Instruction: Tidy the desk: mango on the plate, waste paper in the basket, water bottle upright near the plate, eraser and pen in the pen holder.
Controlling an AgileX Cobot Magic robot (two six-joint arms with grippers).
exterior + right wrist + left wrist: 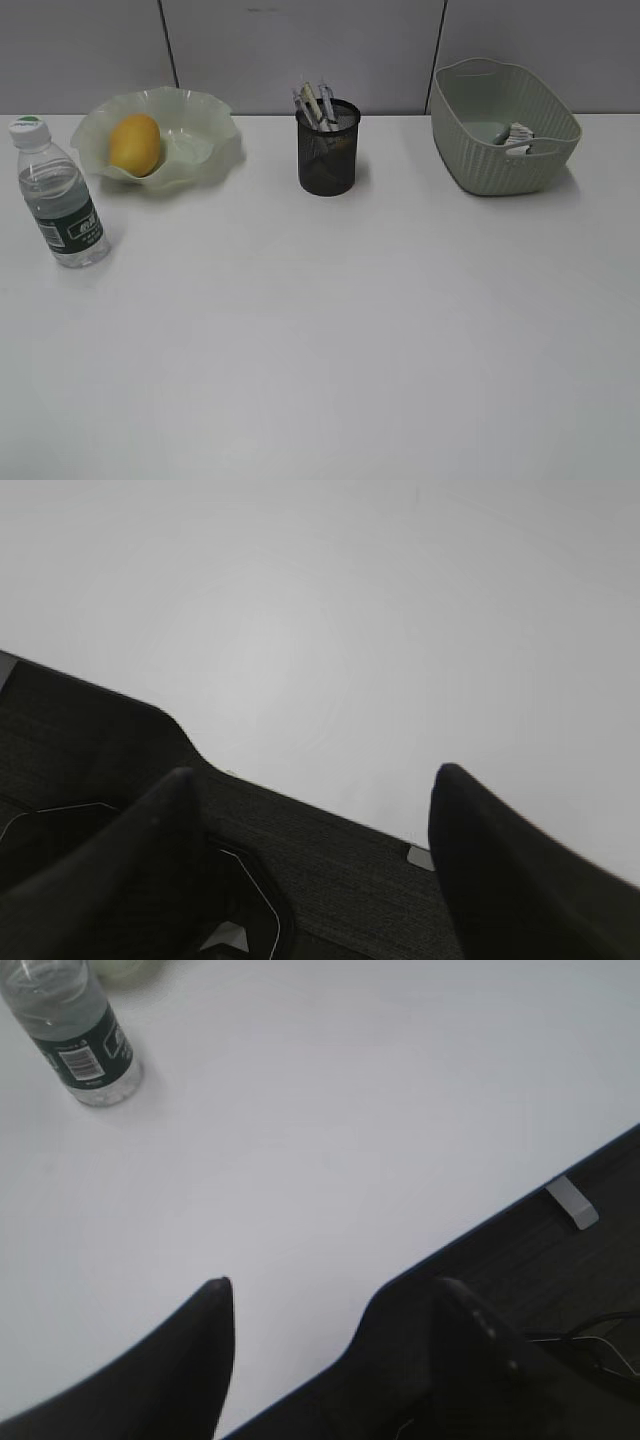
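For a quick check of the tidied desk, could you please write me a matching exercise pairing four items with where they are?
Things:
1. yellow-orange oval mango
2. clear plastic water bottle
3. crumpled white waste paper
4. pens

Places:
A. in the black wire-mesh pen holder
B. upright on the white desk
C. in the sage-green ribbed basket
D. on the pale green wavy-rimmed plate

Pairs: 1-D, 2-B, 3-C, 4-A

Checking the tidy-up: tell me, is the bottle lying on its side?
No, the bottle stands upright on the desk, cap on top, left of the plate.
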